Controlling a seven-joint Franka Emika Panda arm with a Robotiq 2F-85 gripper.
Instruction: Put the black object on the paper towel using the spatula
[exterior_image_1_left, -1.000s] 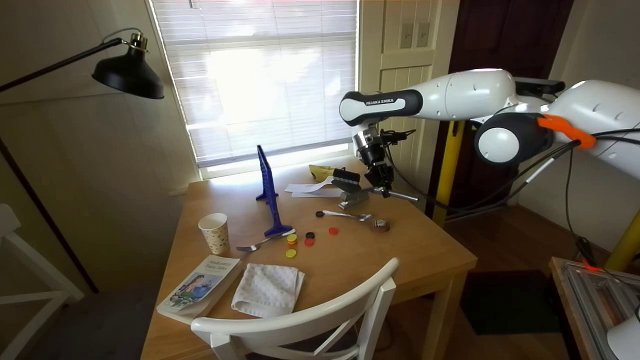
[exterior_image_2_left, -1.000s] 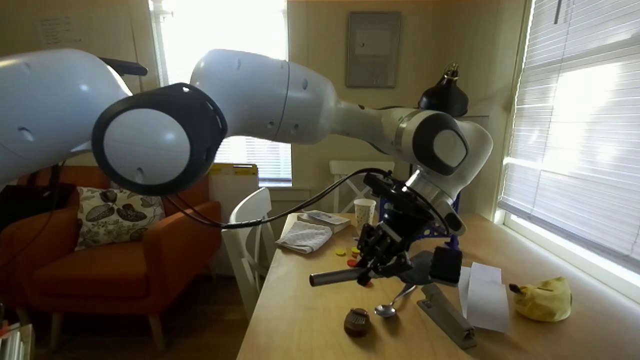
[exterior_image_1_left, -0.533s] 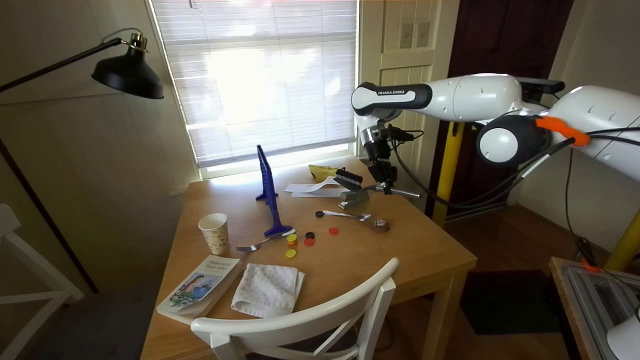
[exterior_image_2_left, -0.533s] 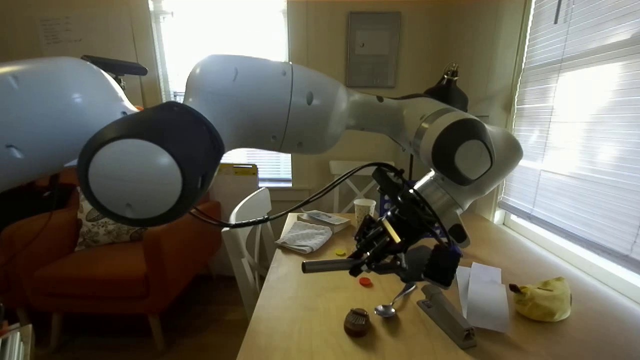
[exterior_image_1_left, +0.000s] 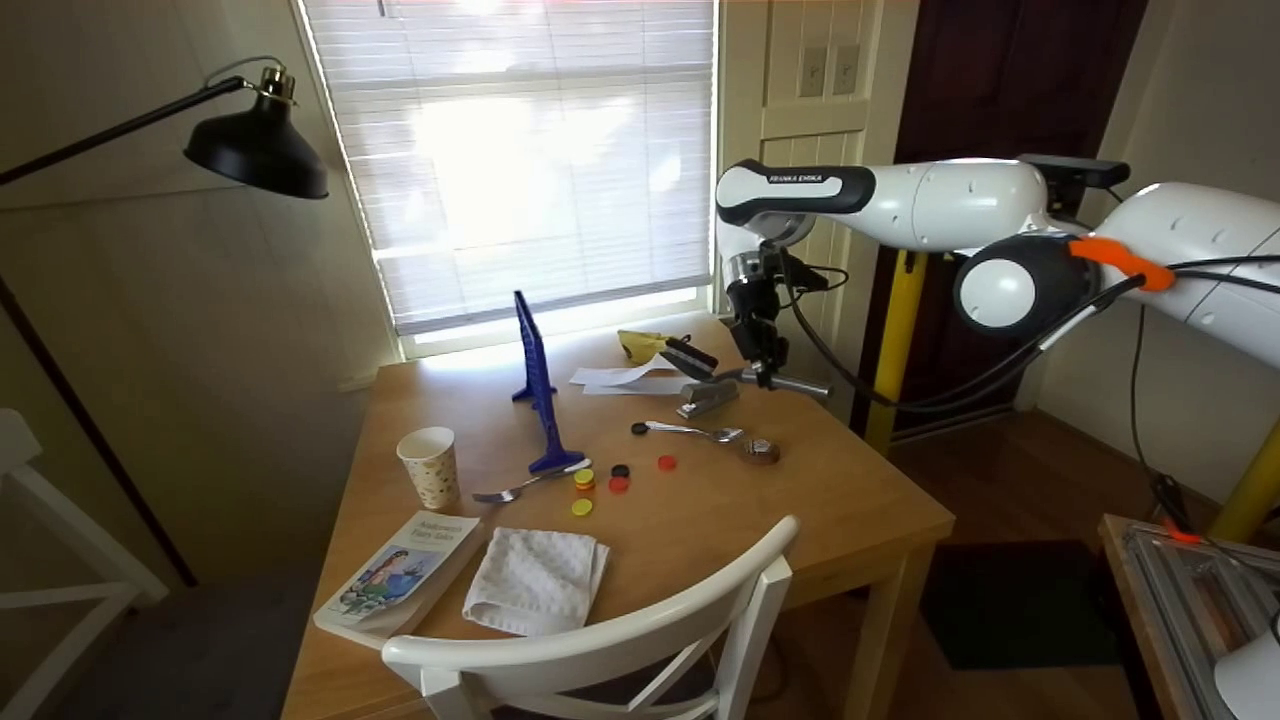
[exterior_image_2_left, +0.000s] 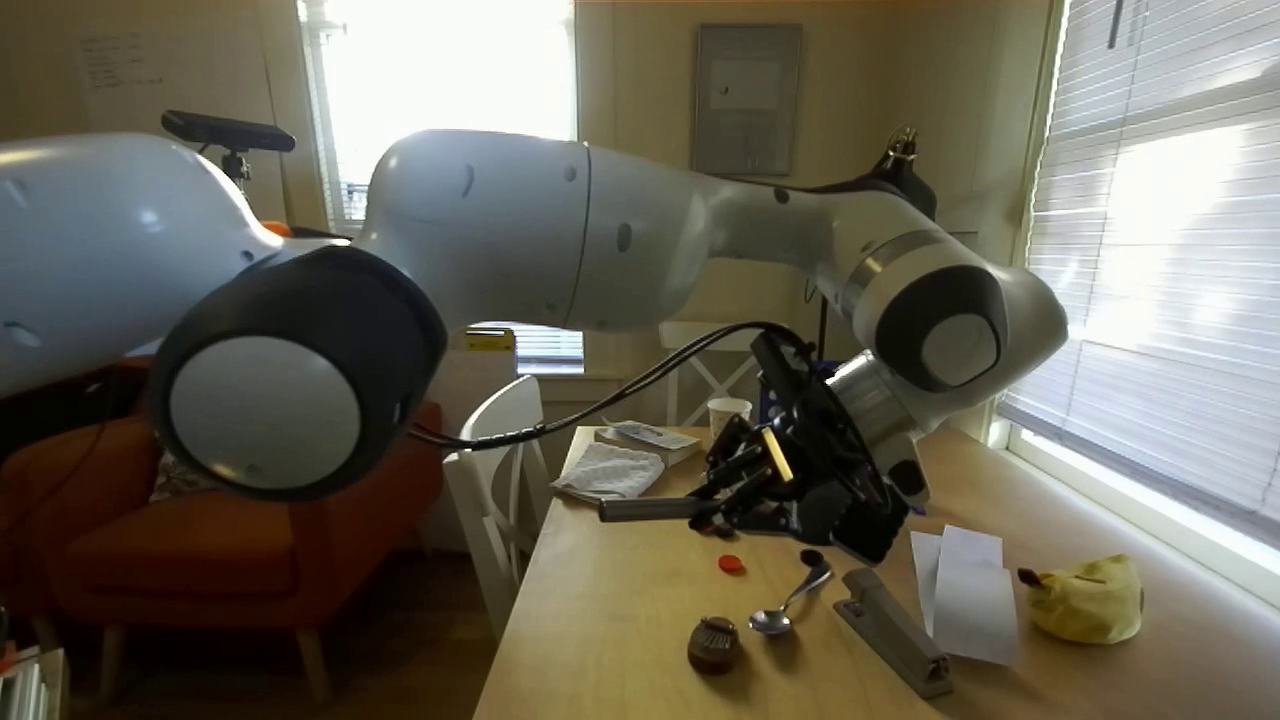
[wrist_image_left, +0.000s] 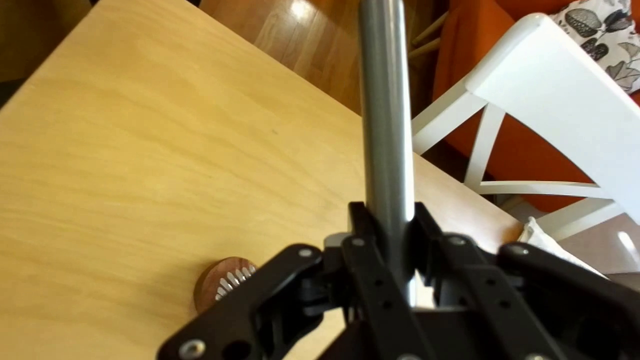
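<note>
Can read FRANKA EMIKA on the black band of the white arm (exterior_image_1_left: 910, 205) in an exterior view, and Andersen's Fairy Tales over a coloured picture on the cover of a thick paperback (exterior_image_1_left: 400, 577). Cannot make out the faint lines on a pale panel (exterior_image_2_left: 125, 62) in the background. Note striped wood grain across the table (wrist_image_left: 175, 140), a speckled paper cup (exterior_image_1_left: 430, 475) near the paperback, a dark blue upright piece (exterior_image_1_left: 541, 388), small flat discs (exterior_image_1_left: 667, 462) in red, yellow and black, a shiny spoon (exterior_image_2_left: 771, 621) and a round brown wooden item (wrist_image_left: 223, 284) bearing silvery tines. Note too a folded white towel (exterior_image_1_left: 537, 582), nubbly on its surface, just beside the paperback; can tell it is cloth, not paper. Find the gripper (wrist_image_left: 387, 215) clamped on the spatula (wrist_image_left: 386, 115), around the smooth, round, silvery-grey handle, quite plain in the wrist view. Find the black object (exterior_image_1_left: 690, 359), oblong and block-like, at the blade end of the spatula, apart from the gripper and on the opposite side of it from the handle's free end. Take it as resting on the blade, raised above the table near the grey stapler (exterior_image_2_left: 893, 635) and white paper sheets (exterior_image_2_left: 975, 600), well apart from the towel; cannot see the contact clearly.
</note>
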